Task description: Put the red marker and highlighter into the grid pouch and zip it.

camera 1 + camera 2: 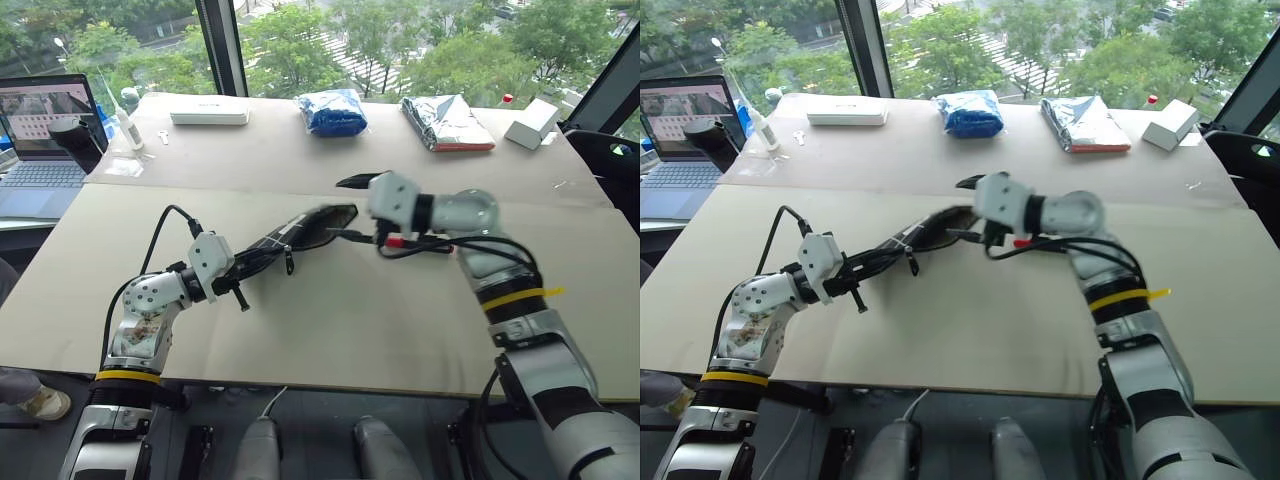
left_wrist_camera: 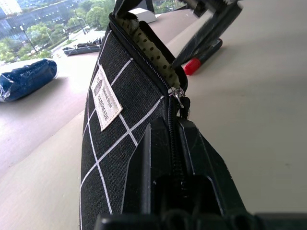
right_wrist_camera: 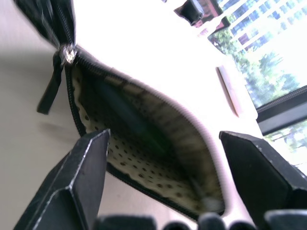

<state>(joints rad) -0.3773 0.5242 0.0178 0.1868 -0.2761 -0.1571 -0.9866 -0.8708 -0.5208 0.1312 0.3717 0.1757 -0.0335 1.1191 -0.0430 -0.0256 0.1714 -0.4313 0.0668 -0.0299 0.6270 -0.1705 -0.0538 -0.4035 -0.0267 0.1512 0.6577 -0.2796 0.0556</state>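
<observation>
Grid pouch [image 1: 300,232]: end clamped in shut left gripper [image 1: 243,265], long axis toward two o'clock; red marker [image 1: 412,241] lies under empty, part-open right gripper [image 1: 350,207], nearer arm

The grid pouch [image 2: 108,143] is black with white grid lines, a white label and cream dark-dotted lining.

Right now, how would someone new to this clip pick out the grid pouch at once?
Start at the tan table. At its middle, between the two arms, the left pincer is shut on the zipper end of the grid pouch. It is flat black fabric with thin white grid lines and a small white label, unlike the blue bag and silver packet at the far edge.
</observation>
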